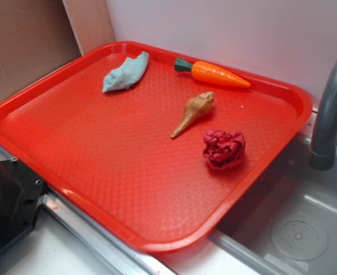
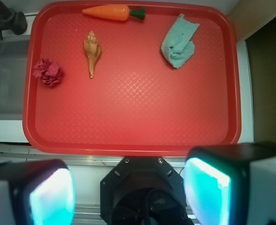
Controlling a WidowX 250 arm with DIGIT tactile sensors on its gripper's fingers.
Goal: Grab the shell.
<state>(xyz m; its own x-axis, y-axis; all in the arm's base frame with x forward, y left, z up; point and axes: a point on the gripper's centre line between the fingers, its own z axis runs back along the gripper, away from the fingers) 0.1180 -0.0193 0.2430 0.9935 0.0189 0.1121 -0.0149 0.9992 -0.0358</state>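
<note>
The shell (image 1: pixel 194 112) (image 2: pixel 92 50) is tan-brown and ridged, with a bulbous end and a long thin point. It lies flat on the red tray (image 1: pixel 71 149) (image 2: pixel 142 131), right of centre in the exterior view and upper left in the wrist view. My gripper (image 2: pixel 128 194) hangs high above the tray's near edge, over the robot base (image 2: pixel 142 187). It stands open, its two glowing pads (image 2: pixel 51 199) wide apart with nothing between them. The gripper does not show in the exterior view.
On the tray also lie an orange toy carrot (image 1: pixel 217 73) (image 2: pixel 110 12), a dark red ball of cloth (image 1: pixel 223 149) (image 2: pixel 47 71) and a light blue rag (image 1: pixel 125 71) (image 2: pixel 178 41). A grey faucet (image 1: pixel 331 109) and sink (image 1: pixel 300 229) stand right of the tray.
</note>
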